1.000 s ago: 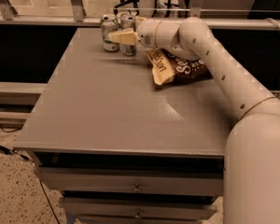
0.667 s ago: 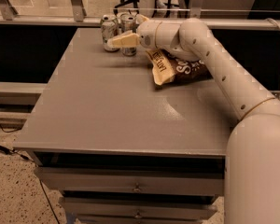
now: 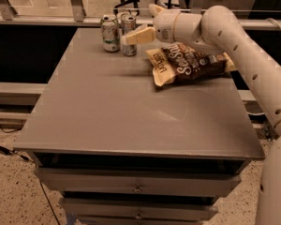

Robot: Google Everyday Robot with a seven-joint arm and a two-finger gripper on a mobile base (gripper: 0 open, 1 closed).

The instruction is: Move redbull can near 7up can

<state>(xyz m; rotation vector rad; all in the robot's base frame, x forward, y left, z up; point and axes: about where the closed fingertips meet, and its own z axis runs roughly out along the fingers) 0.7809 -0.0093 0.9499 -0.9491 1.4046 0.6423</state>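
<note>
claw [image 3: 131, 35]: reaching over the desk [image 3: 131, 121] at the redbull can [image 3: 128, 23]; grip open
redbull can: standing just beside 7up can [image 3: 110, 33]

A grey metal cabinet [image 3: 131, 121] with drawers [image 3: 138, 184] stands on a speckled floor [image 3: 11, 198]; a rail [image 3: 42, 20] runs behind it.
</note>
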